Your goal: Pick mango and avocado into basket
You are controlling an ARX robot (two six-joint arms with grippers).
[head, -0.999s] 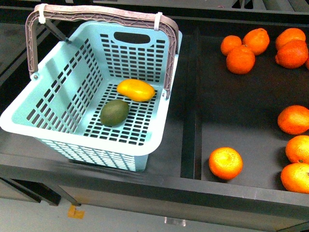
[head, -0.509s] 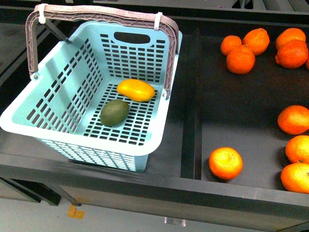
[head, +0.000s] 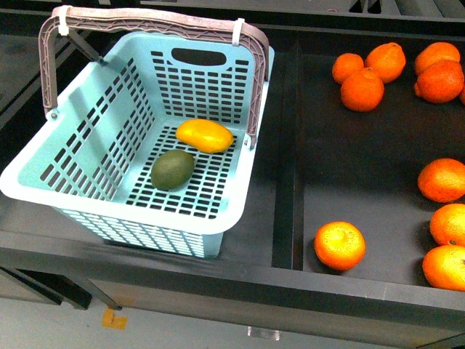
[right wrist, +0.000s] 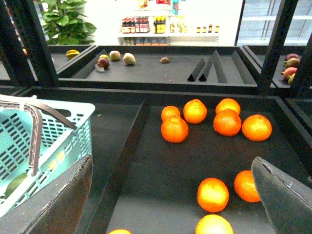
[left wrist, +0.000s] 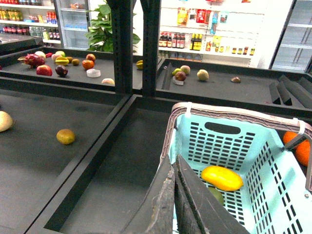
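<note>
Nothing is seen to have changed across the three front views: the mango (head: pixel 205 135) and the avocado (head: pixel 172 169) lie at the same places on the floor of the basket (head: pixel 109 205), and the basket itself has not shifted on the dark shelf (head: pixel 270 211). The two fruits lie close together, the mango nearer the far wall and the avocado nearer the front rim; whether they touch cannot be told. Both handles (head: pixel 149 22) are raised and tied with white zip ties.

With both fruits resting inside the basket and neither arm visible in the front view, the task is judged to be complete, or at its final settling stage. No further pick appears to be required.

In the left wrist view, the left gripper (left wrist: pixel 174 204) is seen held above the near rim of the basket, its fingers pressed together with no gap and nothing between them. The mango (left wrist: pixel 222 178) is visible beyond the fingertips, and a small part of the avocado (left wrist: pixel 218 195) shows beside it.

In the right wrist view, the right gripper (right wrist: pixel 173 195) is spread wide and empty, held over the neighbouring compartment where the oranges (right wrist: pixel 195 111) lie. The basket (right wrist: pixel 73 122) is seen off to one side.

The oranges (head: pixel 362 89) in the front view are likewise unmoved against the earlier frames.
</note>
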